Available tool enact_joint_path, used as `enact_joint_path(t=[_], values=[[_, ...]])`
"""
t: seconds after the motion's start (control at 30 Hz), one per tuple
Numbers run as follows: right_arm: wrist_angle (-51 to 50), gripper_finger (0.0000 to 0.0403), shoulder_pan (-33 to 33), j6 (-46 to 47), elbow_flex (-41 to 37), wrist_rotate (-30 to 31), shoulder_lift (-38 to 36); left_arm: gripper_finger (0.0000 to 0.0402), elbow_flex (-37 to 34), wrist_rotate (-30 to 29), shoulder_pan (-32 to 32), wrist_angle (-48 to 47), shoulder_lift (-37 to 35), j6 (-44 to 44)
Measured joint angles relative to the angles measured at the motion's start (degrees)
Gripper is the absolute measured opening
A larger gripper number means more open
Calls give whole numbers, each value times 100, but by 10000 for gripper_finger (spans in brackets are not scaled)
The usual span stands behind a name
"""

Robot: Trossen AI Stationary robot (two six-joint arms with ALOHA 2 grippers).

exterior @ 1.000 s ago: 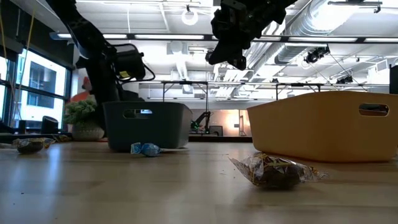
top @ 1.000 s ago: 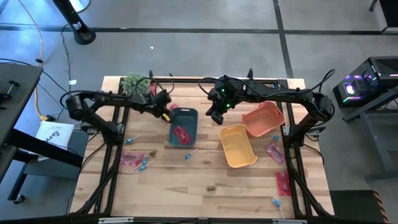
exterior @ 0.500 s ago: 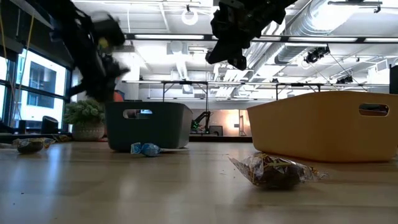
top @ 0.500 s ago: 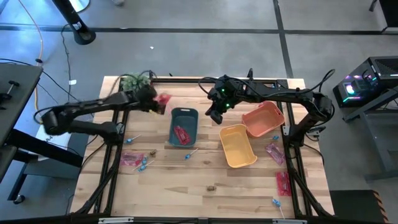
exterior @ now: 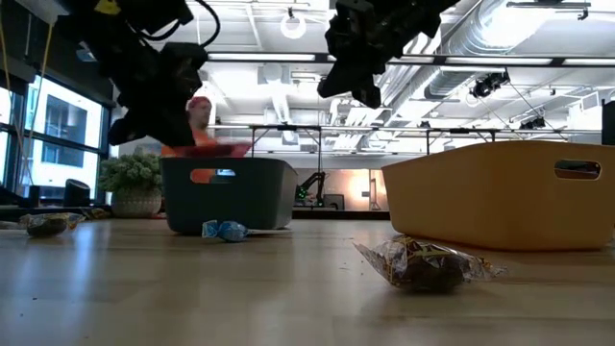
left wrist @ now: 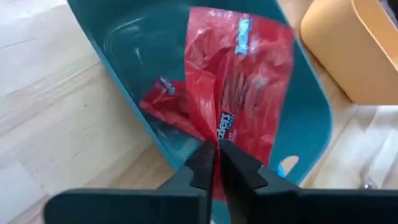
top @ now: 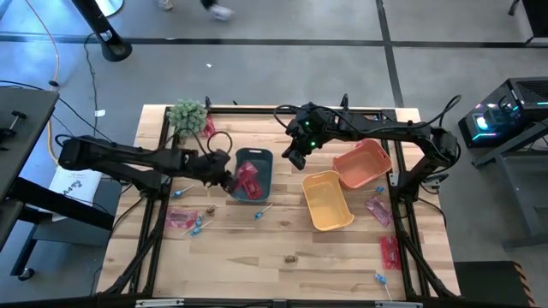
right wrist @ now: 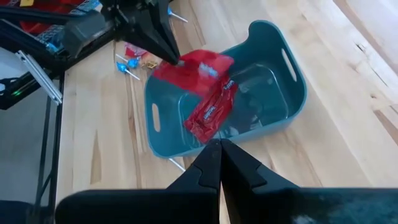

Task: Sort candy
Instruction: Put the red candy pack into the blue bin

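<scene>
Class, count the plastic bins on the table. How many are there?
3: the grey-blue bin, under the red packet pinched by the left gripper; the yellow bin to its right; the orange bin next to the yellow one. None looks hidden.

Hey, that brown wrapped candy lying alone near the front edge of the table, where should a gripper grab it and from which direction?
Probably from straight above, closing across the lumpy middle of the brown wrapped candy, not its thin crinkled wrapper ends. It lies flat on the bare wooden table with nothing close beside it, so a top approach looks clear. The low view shows a rounded centre that should give the fingers more to hold.
</scene>
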Motion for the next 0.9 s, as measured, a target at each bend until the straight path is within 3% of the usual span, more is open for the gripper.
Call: enact_joint_path(t=[0.27, 0.43, 0.53, 0.73, 0.9], values=[[4, 0, -32, 37, 0, 0, 0, 131, 272, -93, 379, 156, -68, 497], [15, 0, -30, 59, 0, -21, 0, 181, 1247, -1038, 1435, -793, -179, 1680], [27, 0, -30, 61, 0, -42, 0, 194, 1636, -1139, 2352, -1085, -2, 2423], [96, 0, -30, 79, 0, -42, 0, 198, 1725, -177, 3636, -1766, 1224, 3067], [190, 0, -30, 234, 0, -42, 0, 198, 1875, -336, 3885, -1760, 2353, 3146]])
